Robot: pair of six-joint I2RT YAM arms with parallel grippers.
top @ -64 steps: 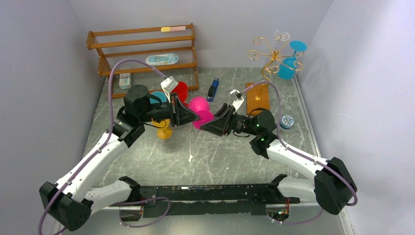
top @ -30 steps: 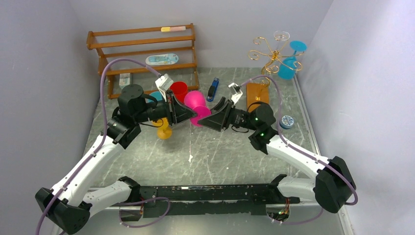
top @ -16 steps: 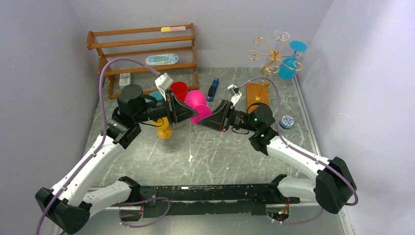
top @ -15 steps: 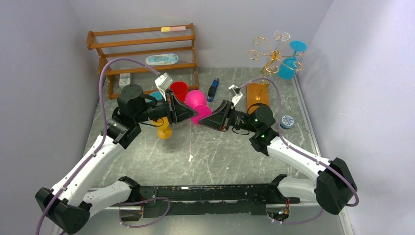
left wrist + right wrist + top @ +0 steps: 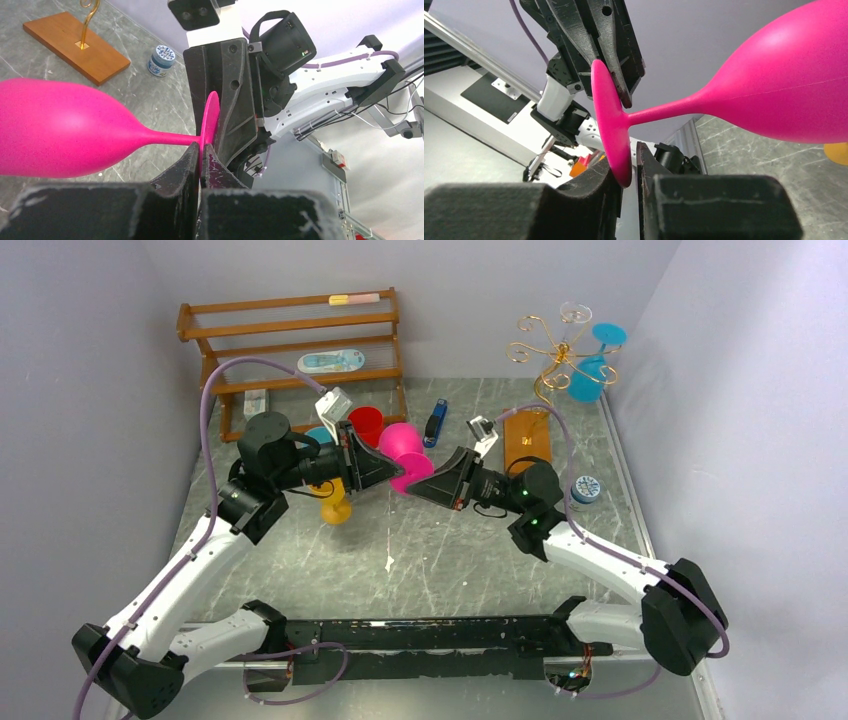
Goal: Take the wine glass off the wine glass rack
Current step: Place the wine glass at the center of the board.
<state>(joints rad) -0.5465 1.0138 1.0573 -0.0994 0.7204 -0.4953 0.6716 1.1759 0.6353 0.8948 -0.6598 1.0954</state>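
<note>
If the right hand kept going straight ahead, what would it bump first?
The round foot of the pink plastic wine glass, already between the fingers of the right hand; just behind it, probably the left hand.

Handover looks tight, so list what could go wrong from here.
1. The left pincer and right pincer crowd the thin foot of the pink wine glass; opposing pulls could snap or twist it.
2. If the left lets go before the right grips firmly, the glass could fall.

Pink wine glass [image 5: 403,447] sideways in the air above the table's [image 5: 450,560] middle; gold-wire wine glass rack [image 5: 527,443] upright near the far right corner.
</note>
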